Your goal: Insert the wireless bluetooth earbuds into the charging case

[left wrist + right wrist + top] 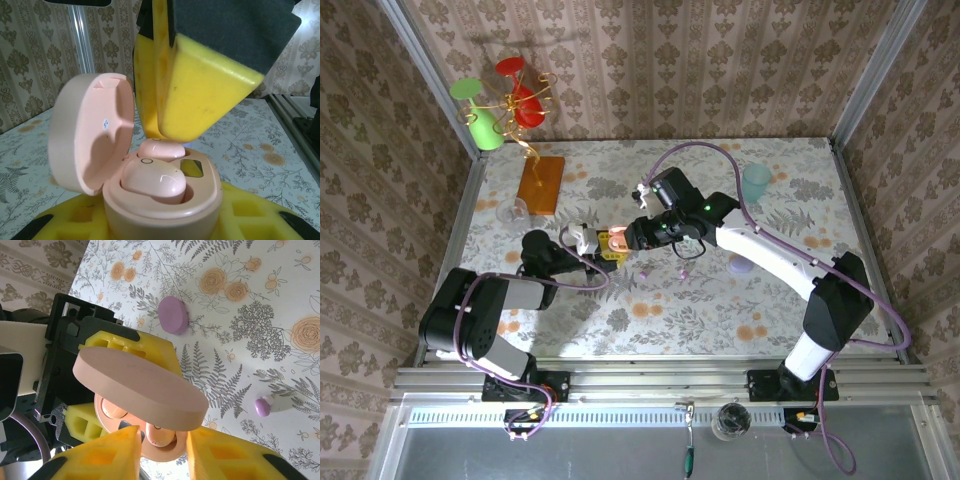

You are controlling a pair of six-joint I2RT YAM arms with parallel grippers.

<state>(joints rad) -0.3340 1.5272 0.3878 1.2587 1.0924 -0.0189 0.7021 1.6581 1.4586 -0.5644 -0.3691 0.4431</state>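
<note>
**Second pink bud at its socket**

From above, my left gripper (603,250) is clamped on the open pink charging case (616,241), with my right gripper (632,237) directly over it.

Left wrist: one pink earbud (152,181) sits seated in front. The rear earbud (161,148) lies in its well under my yellow finger (200,100).

Right wrist: my fingers stand slightly apart around that rear bud, and I can't tell whether they grip it. These buds look light, glossy and slippery, so I'd pinch gently across the rounded flanks.
</note>
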